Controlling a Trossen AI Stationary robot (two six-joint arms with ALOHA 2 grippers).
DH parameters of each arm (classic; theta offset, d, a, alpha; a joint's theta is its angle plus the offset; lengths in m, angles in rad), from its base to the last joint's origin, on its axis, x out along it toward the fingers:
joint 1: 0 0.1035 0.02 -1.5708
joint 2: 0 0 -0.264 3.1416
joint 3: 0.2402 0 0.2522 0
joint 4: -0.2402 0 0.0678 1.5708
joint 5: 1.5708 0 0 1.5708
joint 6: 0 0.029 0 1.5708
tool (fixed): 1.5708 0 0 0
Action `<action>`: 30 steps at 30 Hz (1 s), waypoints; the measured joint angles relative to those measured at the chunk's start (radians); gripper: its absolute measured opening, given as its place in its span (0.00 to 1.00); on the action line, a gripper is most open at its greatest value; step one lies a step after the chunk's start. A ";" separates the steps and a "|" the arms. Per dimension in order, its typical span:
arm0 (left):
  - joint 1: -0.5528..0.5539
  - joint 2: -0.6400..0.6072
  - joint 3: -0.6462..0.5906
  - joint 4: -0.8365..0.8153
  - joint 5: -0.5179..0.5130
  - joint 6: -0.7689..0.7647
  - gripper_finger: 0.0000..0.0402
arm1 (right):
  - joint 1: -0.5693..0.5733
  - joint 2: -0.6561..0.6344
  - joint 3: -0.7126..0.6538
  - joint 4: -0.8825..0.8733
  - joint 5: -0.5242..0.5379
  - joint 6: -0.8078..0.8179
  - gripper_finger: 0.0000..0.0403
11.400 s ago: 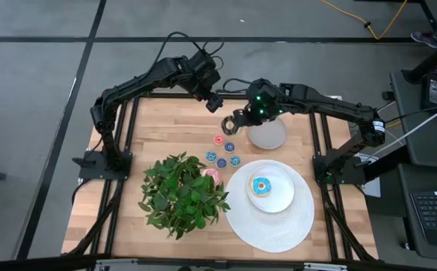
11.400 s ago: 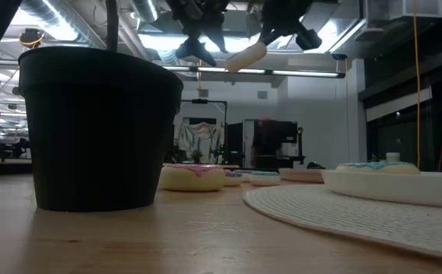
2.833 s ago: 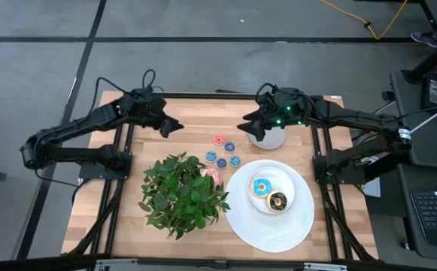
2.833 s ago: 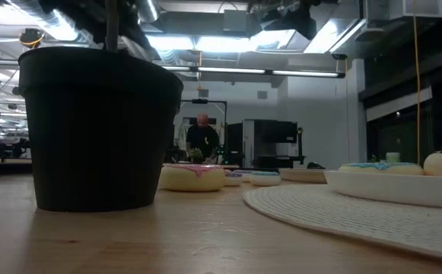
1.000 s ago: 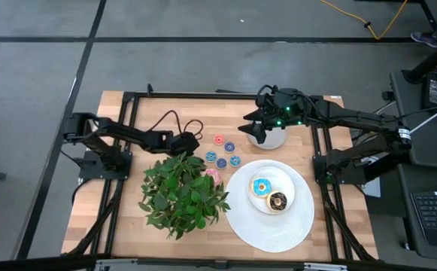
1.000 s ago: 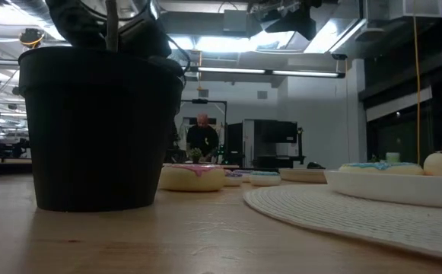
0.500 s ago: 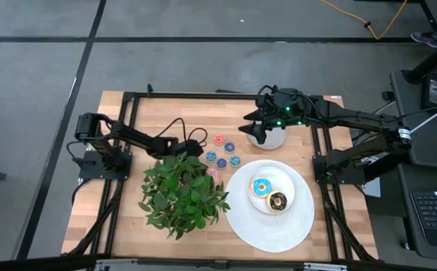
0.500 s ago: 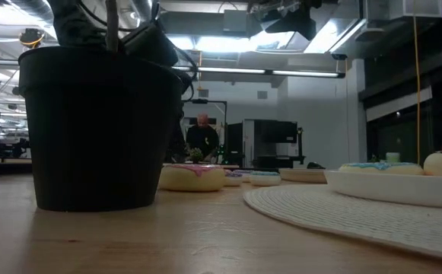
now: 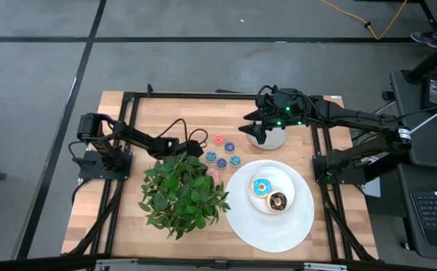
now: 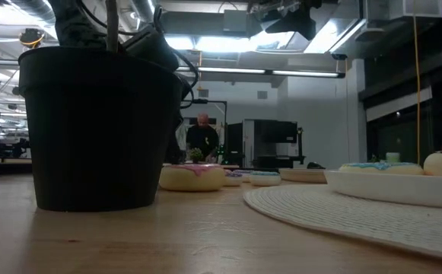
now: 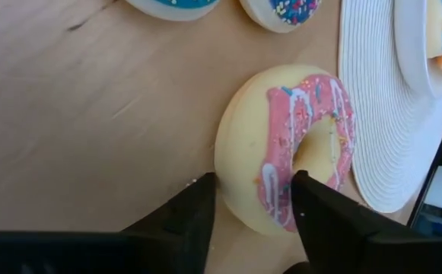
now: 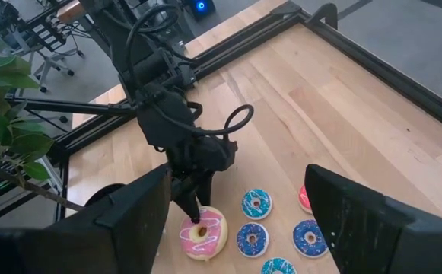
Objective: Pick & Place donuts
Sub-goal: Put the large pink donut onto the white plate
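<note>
Left gripper (image 11: 252, 199) down at the pink donut (image 11: 289, 144)

High view: right gripper (image 9: 253, 129) hangs over the grey dish (image 9: 273, 139), blue donut (image 9: 261, 187) and brown donut (image 9: 277, 201) on the plate (image 9: 287, 182). Left wrist: jaws spread, one finger (image 11: 312, 205) in the pink donut's hole. Right wrist: jaws spread wide, empty.

I count three ring donuts: a pink one (image 11: 243, 152) just beside the plant (image 9: 182, 192), and a blue one (image 9: 261, 187) and a brown one (image 9: 277, 201) to the plant's right. Five tiny rings (image 9: 222, 162) lie beyond the plant, one red (image 9: 219, 139) and four blue. One white plate (image 9: 278, 179), one woven mat (image 9: 271, 229), one grey dish (image 9: 274, 140), one plant.
</note>
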 joint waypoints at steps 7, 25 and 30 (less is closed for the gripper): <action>0.000 0.000 0.000 0.000 0.003 0.001 0.22 | 0.000 0.000 0.000 -0.006 -0.003 0.012 0.75; 0.069 -0.013 -0.001 0.016 0.059 0.018 0.07 | 0.000 0.000 0.000 -0.014 -0.002 0.082 0.75; 0.126 -0.015 -0.001 0.031 0.136 0.041 0.06 | 0.000 0.000 0.000 -0.028 -0.001 0.083 0.75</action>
